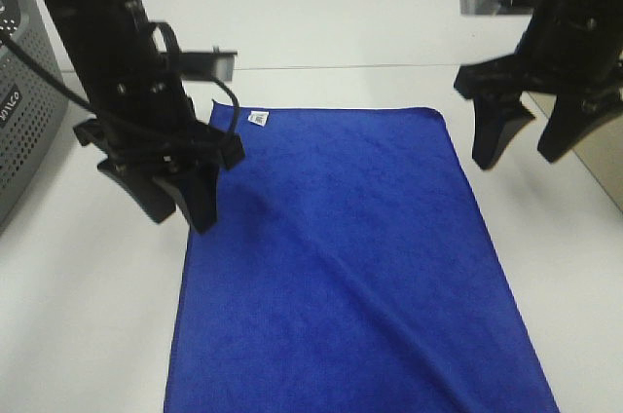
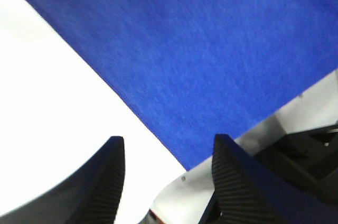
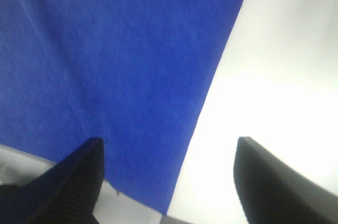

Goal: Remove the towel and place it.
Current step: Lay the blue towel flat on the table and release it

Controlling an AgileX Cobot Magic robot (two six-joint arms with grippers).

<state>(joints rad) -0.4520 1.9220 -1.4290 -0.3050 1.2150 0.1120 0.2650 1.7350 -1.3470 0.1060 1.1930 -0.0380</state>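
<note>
Here, at the left of the frame, the left claw (image 1: 175, 210) is half open and empty at the left edge of the towel (image 1: 350, 267), which lies flat on the white desk (image 1: 88, 335) in the lower middle, while the right claw (image 1: 526, 145), upper right, is wide and empty beside it.

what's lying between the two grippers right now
The towel, flat, its white tag nearer the left gripper than the right gripper; the exterior high view shows it.
</note>
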